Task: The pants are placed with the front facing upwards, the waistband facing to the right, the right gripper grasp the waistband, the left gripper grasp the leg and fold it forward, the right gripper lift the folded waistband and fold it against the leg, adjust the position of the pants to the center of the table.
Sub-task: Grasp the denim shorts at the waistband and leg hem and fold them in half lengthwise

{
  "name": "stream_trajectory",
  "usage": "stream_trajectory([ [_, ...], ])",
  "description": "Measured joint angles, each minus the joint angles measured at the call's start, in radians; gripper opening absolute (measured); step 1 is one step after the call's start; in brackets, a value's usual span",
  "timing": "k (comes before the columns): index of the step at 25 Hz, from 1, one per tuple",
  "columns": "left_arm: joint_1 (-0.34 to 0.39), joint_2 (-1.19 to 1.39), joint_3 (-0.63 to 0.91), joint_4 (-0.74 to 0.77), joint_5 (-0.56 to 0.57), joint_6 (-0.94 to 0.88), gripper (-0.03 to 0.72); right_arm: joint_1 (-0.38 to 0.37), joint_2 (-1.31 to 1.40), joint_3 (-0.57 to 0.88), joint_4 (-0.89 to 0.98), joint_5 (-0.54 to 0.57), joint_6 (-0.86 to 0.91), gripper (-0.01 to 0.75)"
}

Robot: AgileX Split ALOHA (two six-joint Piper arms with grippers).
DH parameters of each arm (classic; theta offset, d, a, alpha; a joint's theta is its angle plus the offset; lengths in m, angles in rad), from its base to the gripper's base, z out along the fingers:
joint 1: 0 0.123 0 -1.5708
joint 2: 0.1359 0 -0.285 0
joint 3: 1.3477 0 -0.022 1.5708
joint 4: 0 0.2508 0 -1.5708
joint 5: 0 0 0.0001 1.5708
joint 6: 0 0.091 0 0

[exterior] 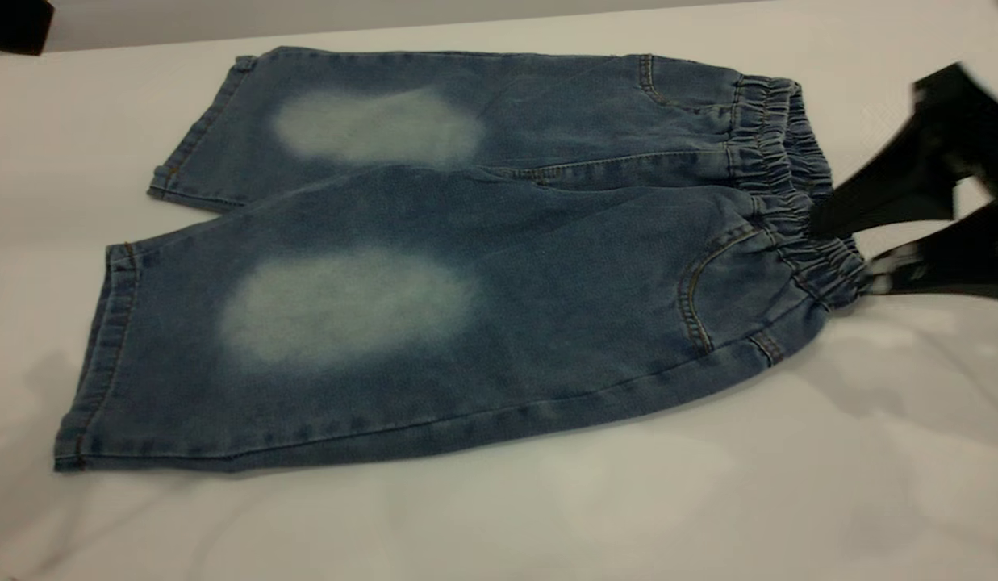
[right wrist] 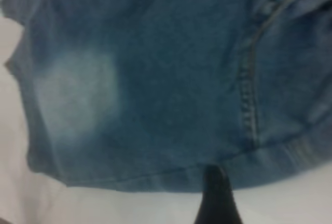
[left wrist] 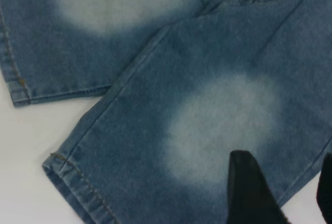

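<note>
White table, pants flat. Right gripper spread wide at waistband, right of frame; push deeper over both layers before clamping. Left gripper parted above leg.

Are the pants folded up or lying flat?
Lying flat: the pants show both legs side by side on the table, nothing doubled over.
</note>
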Motion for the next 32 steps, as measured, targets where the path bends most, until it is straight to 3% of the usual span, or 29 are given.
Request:
stream_trajectory([
  [4, 0.0, 0.0, 0.0, 0.0, 0.0, -0.001, 0.306, -0.015, 0.117, -0.012, 0.022, 0.002, -0.076, 0.416],
  [8, 0.0, 0.0, 0.0, 0.0, 0.002, -0.001, 0.306, -0.042, 0.174, -0.036, 0.022, -0.073, -0.105, 0.416],
  [12, 0.0, 0.0, 0.0, 0.0, 0.009, -0.001, 0.306, -0.062, 0.186, -0.074, 0.018, -0.031, -0.121, 0.416],
  [32, 0.0, 0.0, 0.0, 0.0, 0.02, -0.002, 0.306, -0.064, 0.296, -0.166, 0.018, -0.061, -0.148, 0.404],
])
